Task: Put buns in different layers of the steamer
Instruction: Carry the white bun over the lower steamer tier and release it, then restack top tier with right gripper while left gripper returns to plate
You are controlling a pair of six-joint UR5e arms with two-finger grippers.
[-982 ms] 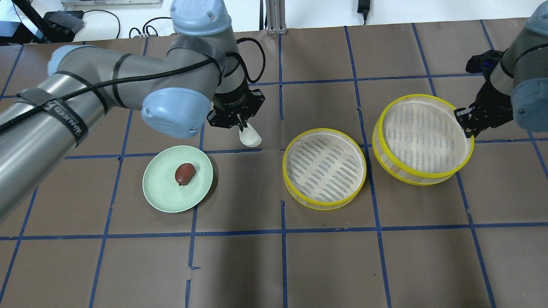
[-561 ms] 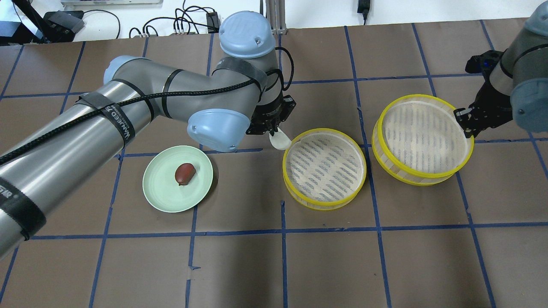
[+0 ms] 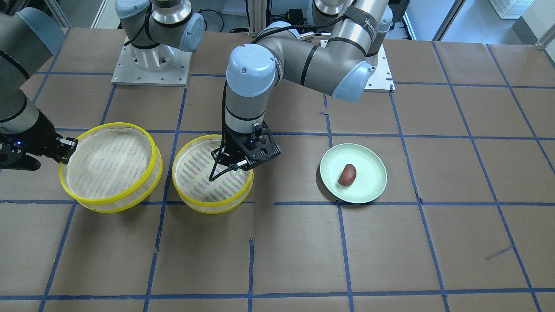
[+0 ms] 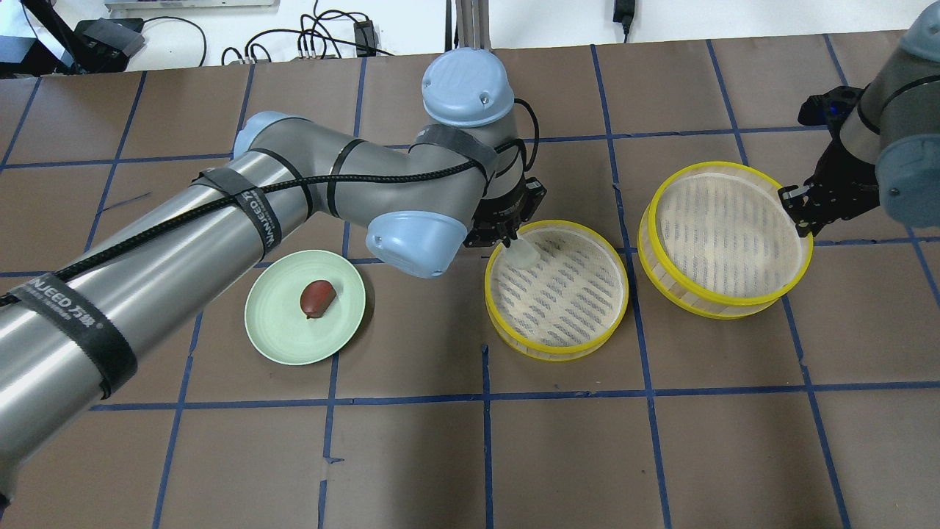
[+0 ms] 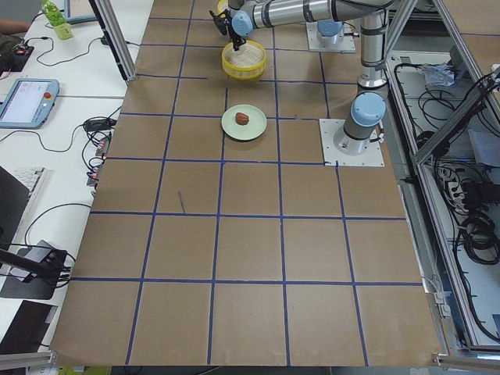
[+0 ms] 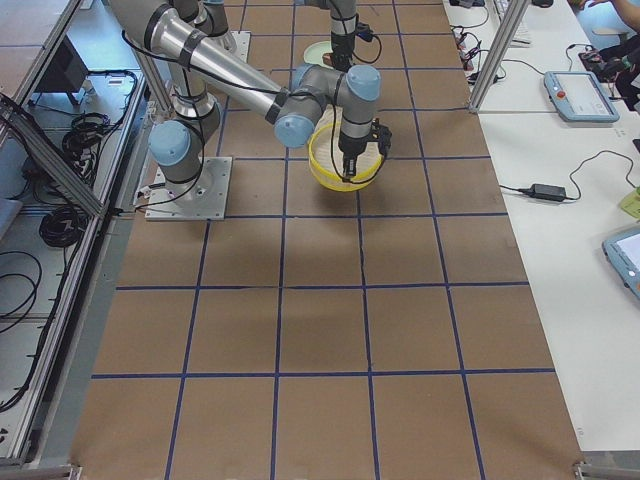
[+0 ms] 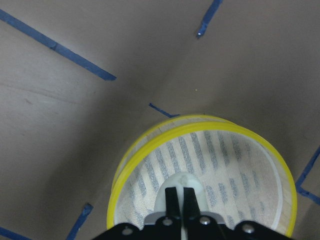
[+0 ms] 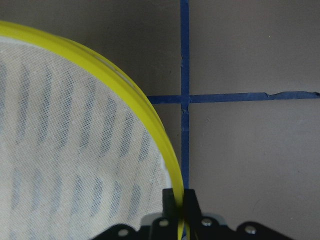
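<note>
My left gripper (image 4: 507, 236) is shut on the white bun (image 4: 524, 255). It holds the bun just inside the back-left rim of the middle steamer tray (image 4: 556, 350). In the left wrist view the bun (image 7: 183, 180) sits between the shut fingers (image 7: 172, 196) above the striped liner. The reddish-brown bun (image 4: 318, 297) lies on the pale green plate (image 4: 279, 345); it also shows in the front-facing view (image 3: 347, 174). My right gripper (image 4: 797, 208) is shut on the yellow rim of the right steamer tray (image 4: 723, 302), as the right wrist view shows (image 8: 180, 202).
The table is covered in brown paper (image 4: 587, 455) with a blue tape grid. Cables and a metal post (image 4: 470, 29) lie beyond the far table edge. My left arm (image 4: 220, 220) spans the table above and behind the plate.
My left gripper has carried the white bun rightward, from behind the plate to over the middle tray's back-left part. The right arm and its tray have not moved.
</note>
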